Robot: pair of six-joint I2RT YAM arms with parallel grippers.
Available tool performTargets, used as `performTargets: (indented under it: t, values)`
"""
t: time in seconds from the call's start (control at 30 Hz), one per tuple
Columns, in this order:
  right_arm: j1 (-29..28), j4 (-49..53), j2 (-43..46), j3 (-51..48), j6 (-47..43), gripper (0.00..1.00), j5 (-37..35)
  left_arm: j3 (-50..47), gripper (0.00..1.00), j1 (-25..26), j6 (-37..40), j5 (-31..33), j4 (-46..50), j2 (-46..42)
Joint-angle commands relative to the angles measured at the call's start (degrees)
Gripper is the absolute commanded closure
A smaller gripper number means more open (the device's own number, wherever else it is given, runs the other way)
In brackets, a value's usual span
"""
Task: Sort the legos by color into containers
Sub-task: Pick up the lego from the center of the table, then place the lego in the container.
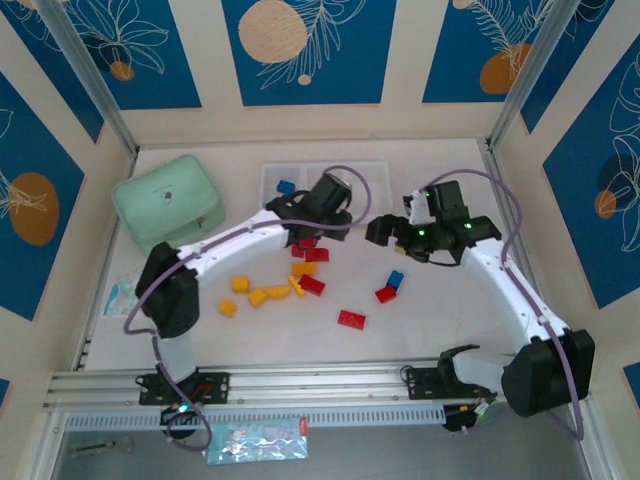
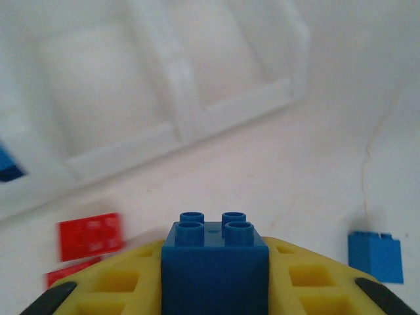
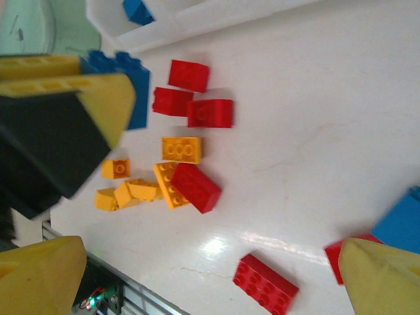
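Off to the left of my left pincer (image 2: 215, 282), well apart from it, sits a mint-green rounded plastic lidded box (image 1: 167, 205), resting on the glossy white tabletop (image 1: 250, 345). Beyond my pincer rise cream wall panels (image 1: 305, 50) printed with blue fields, orange discs and white leaf outlines. On the near side of it runs a ribbed silver metal rail (image 1: 310, 385), and nearer still lies a shiny clear plastic packet (image 1: 255, 440).

Bright, even overhead light washes the white table (image 1: 432, 322), casting soft shadows; glare spots it in the right wrist view, while the tray (image 2: 184, 119) blurs in the left wrist view.
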State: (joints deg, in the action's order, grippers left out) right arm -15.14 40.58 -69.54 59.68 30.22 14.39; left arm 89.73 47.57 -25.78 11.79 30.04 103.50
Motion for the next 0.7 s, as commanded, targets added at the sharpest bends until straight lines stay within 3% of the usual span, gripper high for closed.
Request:
performTargets:
  t: [0.0,0.27,0.67]
  values:
    - [-2.95,-2.87,-3.12,2.65,0.57,0.01,0.00,-2.77,0.72,-3.80,-2.59,2.61,2.02,-2.07]
    - [-6.49,-7.69,-12.27,7.31,1.77,0.01,-1.38,-3.53,0.72,-13.21,-3.29,1.90,0.64,-0.32]
    - [-5.47,-7.80,-14.24,8.22,0.87,0.01,-2.00,12.62,0.71,-18.87,-1.06,4.55,3.70,16.37]
